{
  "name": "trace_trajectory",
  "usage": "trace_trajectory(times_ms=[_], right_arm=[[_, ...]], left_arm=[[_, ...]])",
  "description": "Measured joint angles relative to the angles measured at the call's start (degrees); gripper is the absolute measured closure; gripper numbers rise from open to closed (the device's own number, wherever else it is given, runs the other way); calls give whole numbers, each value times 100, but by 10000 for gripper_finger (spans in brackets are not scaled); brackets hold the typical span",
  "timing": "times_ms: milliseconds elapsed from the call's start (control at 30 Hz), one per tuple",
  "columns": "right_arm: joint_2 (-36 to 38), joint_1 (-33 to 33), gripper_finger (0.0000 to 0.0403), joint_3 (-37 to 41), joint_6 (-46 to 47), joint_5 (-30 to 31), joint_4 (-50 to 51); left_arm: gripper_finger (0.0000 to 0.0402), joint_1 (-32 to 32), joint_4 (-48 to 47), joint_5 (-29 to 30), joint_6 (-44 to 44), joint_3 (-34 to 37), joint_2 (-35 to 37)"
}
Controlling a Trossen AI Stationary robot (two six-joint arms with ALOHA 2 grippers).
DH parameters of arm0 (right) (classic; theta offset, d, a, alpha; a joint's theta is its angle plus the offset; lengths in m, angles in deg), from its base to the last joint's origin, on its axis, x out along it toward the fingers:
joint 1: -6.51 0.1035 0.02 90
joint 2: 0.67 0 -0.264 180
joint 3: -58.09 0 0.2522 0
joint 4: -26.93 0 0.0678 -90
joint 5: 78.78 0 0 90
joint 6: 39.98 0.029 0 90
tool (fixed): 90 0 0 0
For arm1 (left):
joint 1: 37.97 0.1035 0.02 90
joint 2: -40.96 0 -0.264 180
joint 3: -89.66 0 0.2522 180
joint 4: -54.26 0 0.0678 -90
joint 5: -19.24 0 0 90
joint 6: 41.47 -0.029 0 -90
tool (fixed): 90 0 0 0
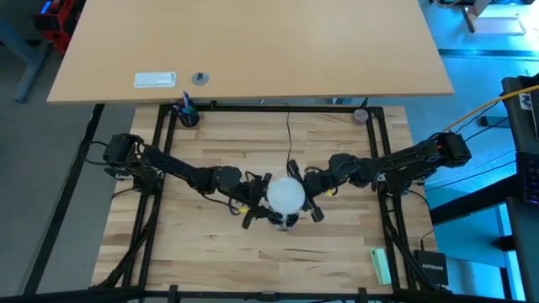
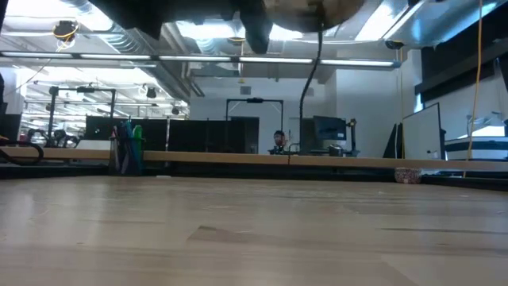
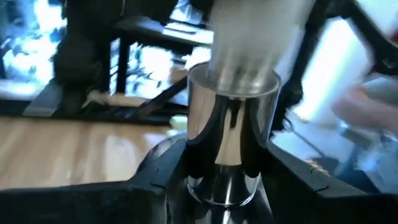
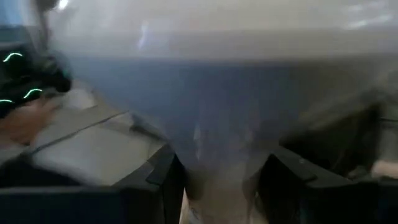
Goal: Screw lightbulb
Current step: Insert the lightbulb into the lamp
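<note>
**Trainee:** High view first. Where do both arms meet?

**Operator:** I see them converge over the middle of the wooden table (image 1: 210, 252). The left gripper (image 1: 253, 202) comes in from the left, the right gripper (image 1: 313, 200) from the right, and the lightbulb (image 1: 285, 193) shows between them as a white dome seen from above.

**Trainee:** What does the left one hold?

**Operator:** In the left wrist view, my left gripper (image 3: 224, 180) is clamped on the socket (image 3: 231, 134), a shiny metal cup gripped near its narrower lower part, one finger on each side. The lightbulb (image 3: 258, 37) sits at the socket's open mouth; I cannot tell how far its base has entered.

**Trainee:** And the right one?

**Operator:** In the right wrist view, my right gripper (image 4: 221, 186) is around the narrow neck of the lightbulb (image 4: 217, 93), whose frosted body fills most of the frame.

**Trainee:** Is the assembly resting on the table?

**Operator:** No. The low view shows it held up in the air, with the socket's black cord (image 2: 314, 59) hanging from it towards the table's far edge.
</note>
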Motion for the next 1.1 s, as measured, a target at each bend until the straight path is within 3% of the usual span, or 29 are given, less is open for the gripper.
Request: trace_trajectory(times_ms=[233, 400, 567, 1100], right_arm=[[0, -6, 242, -245, -60, 186, 702], [169, -80, 242, -243, -89, -400, 958], [151, -150, 242, -244, 214, -1078, 522], [-345, -148, 242, -241, 668, -1405, -126]], left_arm=[[249, -64, -244, 63, -79, -62, -14], [249, -126, -422, -101, -200, -53, 16], [249, -172, -313, -108, -315, -62, 169], [249, -242, -253, -337, -402, -62, 394]])
